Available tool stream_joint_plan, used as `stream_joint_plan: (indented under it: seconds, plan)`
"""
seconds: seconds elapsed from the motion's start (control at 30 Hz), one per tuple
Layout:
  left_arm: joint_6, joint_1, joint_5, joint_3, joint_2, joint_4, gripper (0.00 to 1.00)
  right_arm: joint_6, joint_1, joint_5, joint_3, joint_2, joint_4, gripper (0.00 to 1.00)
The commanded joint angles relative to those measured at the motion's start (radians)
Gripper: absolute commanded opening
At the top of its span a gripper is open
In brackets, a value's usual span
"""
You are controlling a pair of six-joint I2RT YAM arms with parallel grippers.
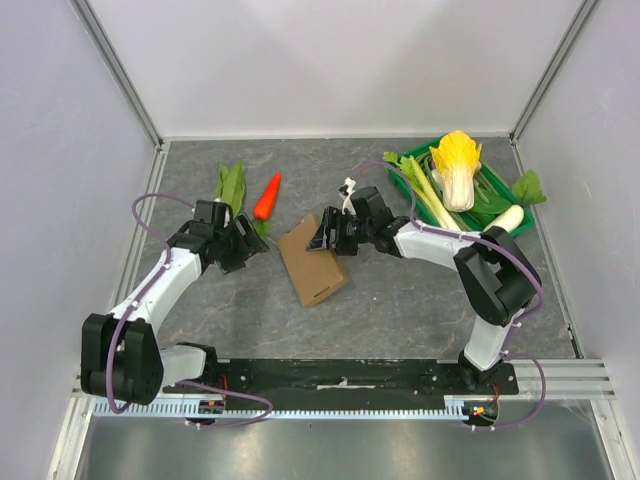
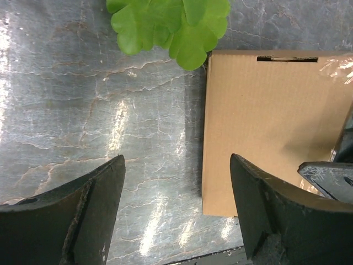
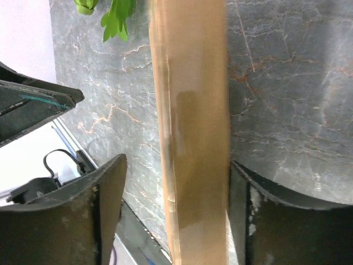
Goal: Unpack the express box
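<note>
Left gripper (image 2: 176, 159): jaws wide, nothing held. It hangs low over the table (image 1: 400, 310) at the left edge of the box (image 1: 313, 268), one finger over bare table and the other over the box's near corner; whether that finger touches the cardboard cannot be told. Right gripper (image 3: 176, 160): jaws part-open and straddling the box at its far right corner. In the right wrist view one finger stands at the cardboard while a clear gap separates the other from it, so the box is not clamped. The box lies near the table's centre between the two grippers, turned at an angle, with a slot showing along one edge. A leafy green (image 1: 231, 185) and a carrot (image 1: 266, 197) lie beyond the left gripper. A green crate (image 1: 402, 185) at the far right corner holds a cabbage (image 1: 456, 170) and other vegetables.
</note>
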Motion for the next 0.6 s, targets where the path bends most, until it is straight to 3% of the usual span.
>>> stream_joint_plan:
  seconds: [0.0,0.07,0.17,0.4,0.57]
  plan:
    - [-0.027,0.004,0.049,-0.004,0.010,0.074,0.83,-0.021,-0.040,0.010,-0.021,-0.033,0.006,0.82]
    - [-0.023,0.005,0.061,-0.013,-0.001,0.097,0.84,-0.063,-0.069,0.040,-0.029,-0.056,-0.035,0.92]
    - [0.000,0.004,0.084,-0.016,-0.004,0.133,0.86,-0.138,-0.095,0.089,-0.029,-0.101,-0.126,0.95]
    - [0.039,0.004,0.081,-0.024,-0.019,0.162,0.97,-0.268,-0.098,0.163,0.020,-0.112,-0.241,0.82]
    - [0.043,0.002,0.154,-0.065,-0.019,0.228,0.98,-0.299,-0.097,0.153,0.002,-0.099,-0.245,0.80]
